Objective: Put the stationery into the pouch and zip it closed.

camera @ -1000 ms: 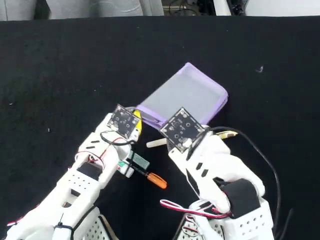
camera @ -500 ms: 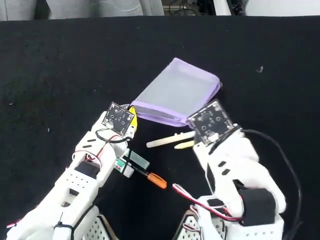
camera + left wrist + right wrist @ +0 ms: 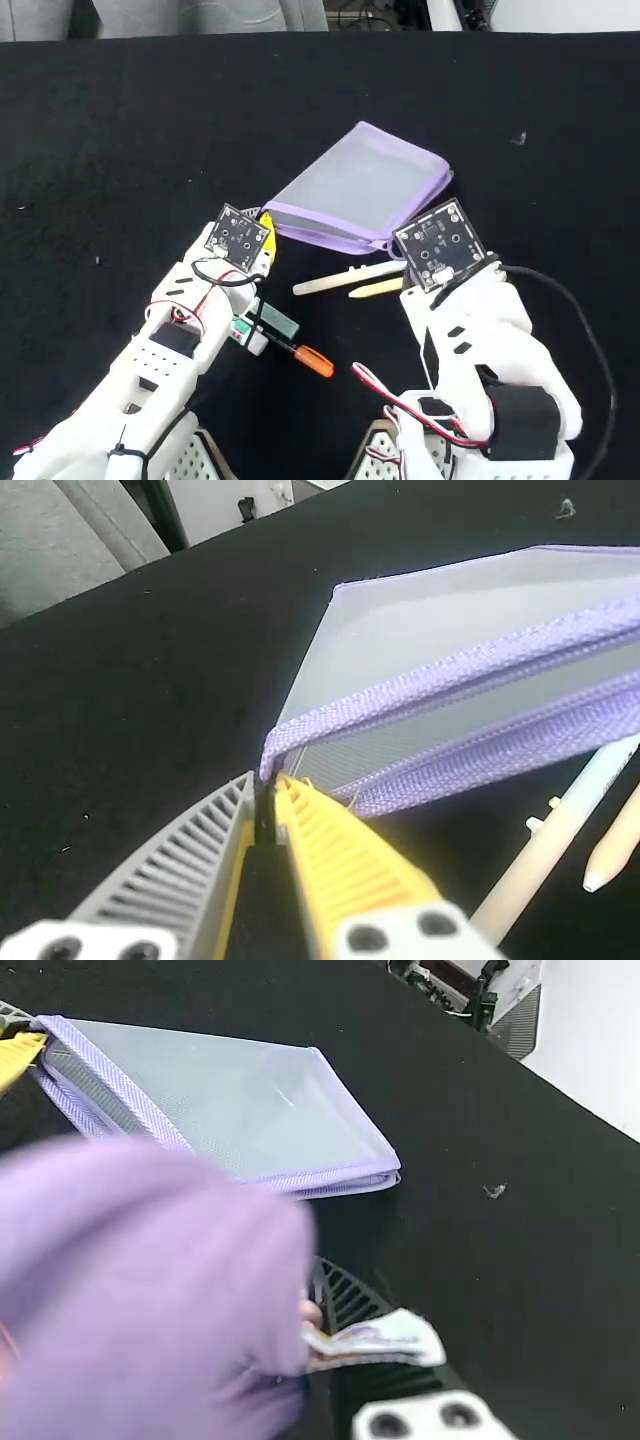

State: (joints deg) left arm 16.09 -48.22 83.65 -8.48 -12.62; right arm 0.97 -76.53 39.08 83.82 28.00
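Closest in, an orange-ended tool (image 3: 312,362) lies on the black table (image 3: 110,140), just beside our left arm. Past it, a white pen (image 3: 335,281) and a yellowish pen (image 3: 378,289) lie side by side between our two grippers, just short of the purple pouch (image 3: 360,190). Our left gripper (image 3: 265,798) has its jaws clamped tight on the pouch's near corner. Our right gripper (image 3: 325,1312) sits at the other near corner, and we cannot tell how its jaws stand. The pouch stretches away beyond both.
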